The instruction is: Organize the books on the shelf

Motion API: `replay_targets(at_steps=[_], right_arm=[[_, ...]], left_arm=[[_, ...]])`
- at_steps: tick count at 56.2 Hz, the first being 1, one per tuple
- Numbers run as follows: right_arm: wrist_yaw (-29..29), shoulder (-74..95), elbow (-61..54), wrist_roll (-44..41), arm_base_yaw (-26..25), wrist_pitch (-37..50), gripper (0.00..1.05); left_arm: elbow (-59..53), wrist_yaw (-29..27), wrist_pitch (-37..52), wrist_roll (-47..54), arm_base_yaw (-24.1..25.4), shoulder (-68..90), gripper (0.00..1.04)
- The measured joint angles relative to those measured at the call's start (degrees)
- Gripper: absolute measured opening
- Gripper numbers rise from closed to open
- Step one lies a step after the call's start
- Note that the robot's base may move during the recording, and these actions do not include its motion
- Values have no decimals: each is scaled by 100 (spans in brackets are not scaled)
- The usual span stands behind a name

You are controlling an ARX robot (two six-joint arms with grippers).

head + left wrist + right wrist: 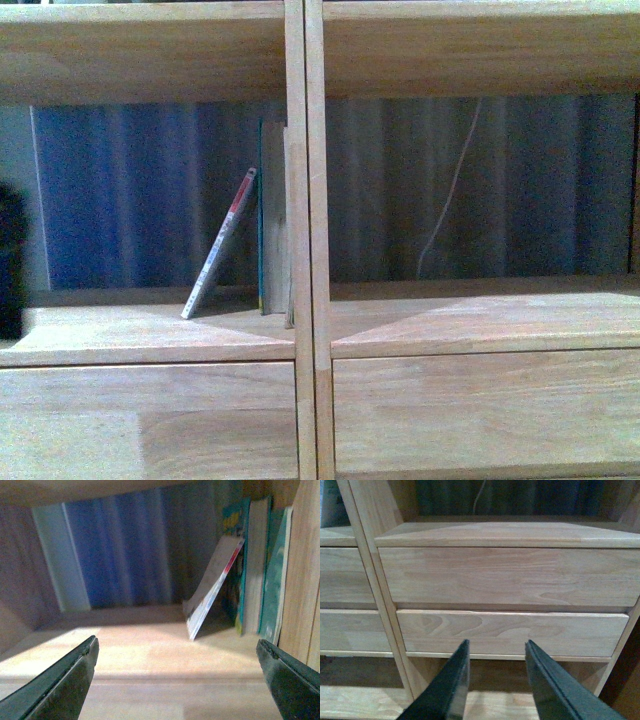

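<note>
The shelf is made of light wood, with an upright board down the middle. The books sit in the open space to the left of that board. A thin book with a red and white edge leans to the right, with its foot on the shelf floor and its top near the other books. Those other books stand up straight, pressed against the middle board; one has a teal edge. Behind them hangs a blue curtain. The space on the right side has no books in it, only a thin white cord hanging at the back. Below both spaces are plain drawer fronts. The left tool is opened wide and points into the space with the books, holding nothing. The right tool is low down in front of the drawers, opened a little, and holds nothing too.
</note>
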Motion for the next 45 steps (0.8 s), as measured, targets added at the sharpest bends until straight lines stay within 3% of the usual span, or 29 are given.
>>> replay_targets(at_steps=[5,11,19,23,29,33,37,40,45], right_arm=[[0,0,0,0,0,0,56],[0,0,0,0,0,0,74],[-2,-2,0,-2,0,0,97],[-15,-4,0,0,0,-13,98],[2,-7,0,-4,0,-13,98],[0,-7,0,-2,0,-13,98],[0,-4,0,-2,0,-13,98],[2,-7,0,-2,0,-13,98],[0,-4,0,-2,0,-13,98]], left_arm=[[-857,-837,-603,46,-273,-1300,97],[-1947,-2149,-1451,15,-1012,-3235,97],[-2739,-2608,-1635,-562,-1097,-4013,97],[-2758,-2387,-1687,-804,-1021,-4118,97],[-2761,-1198,-2568,-1150,-448,-4861,75],[-2761,-382,-3126,-1300,9,-5447,55],[-2761,90,-3407,-1351,286,-5742,44],[-2761,675,-3720,-1397,651,-5884,29],[-2761,1384,-4087,-1405,1097,-5897,14]])
